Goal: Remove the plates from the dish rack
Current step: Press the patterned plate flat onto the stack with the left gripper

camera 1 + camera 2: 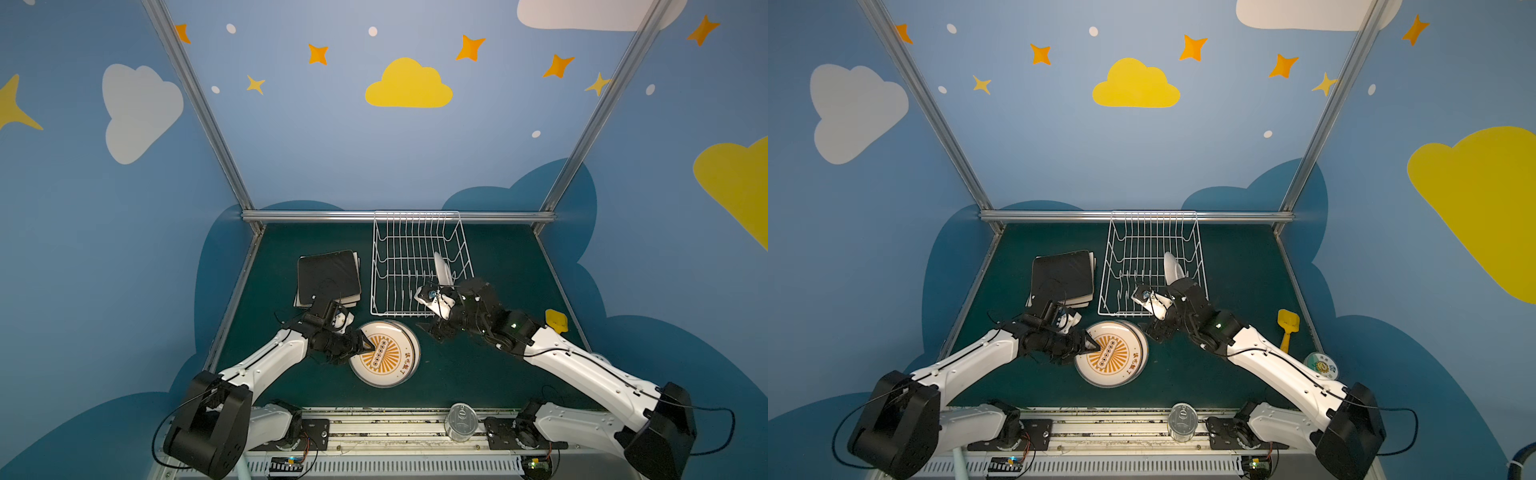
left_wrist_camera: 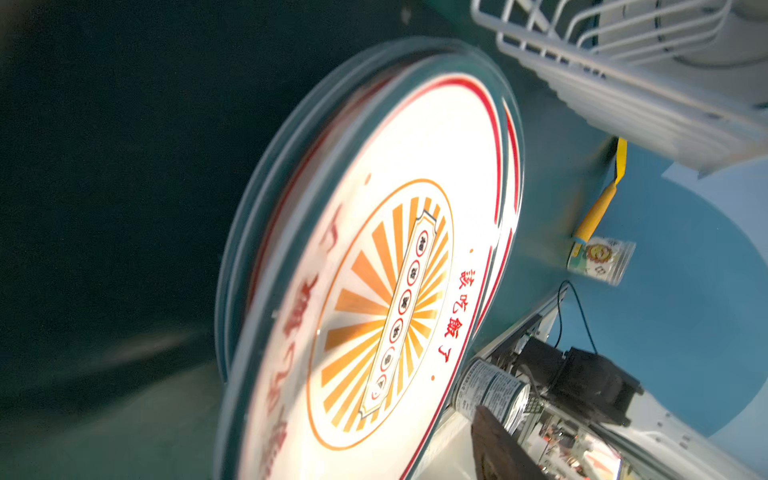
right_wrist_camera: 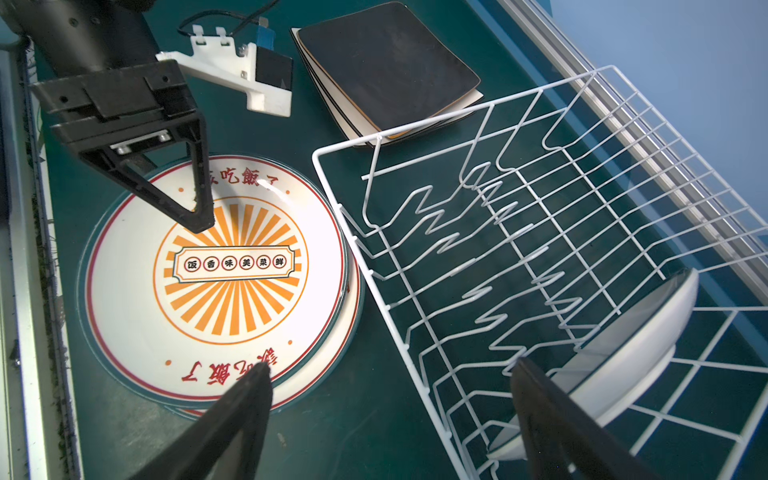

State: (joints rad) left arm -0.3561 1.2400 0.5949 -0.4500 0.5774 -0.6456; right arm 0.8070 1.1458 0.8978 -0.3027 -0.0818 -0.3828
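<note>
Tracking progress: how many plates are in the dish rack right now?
1: a white round plate stands on edge at the dish rack's near right side. None looks hidden.

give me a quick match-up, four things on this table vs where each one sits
Things:
1 black square plate
2 sunburst plate
3 plain white plate
4 tin can

Places:
A on edge in the dish rack
B on the front rail
C topping the square stack
D flat on the round stack

Pairs: 1-C, 2-D, 3-A, 4-B
</note>
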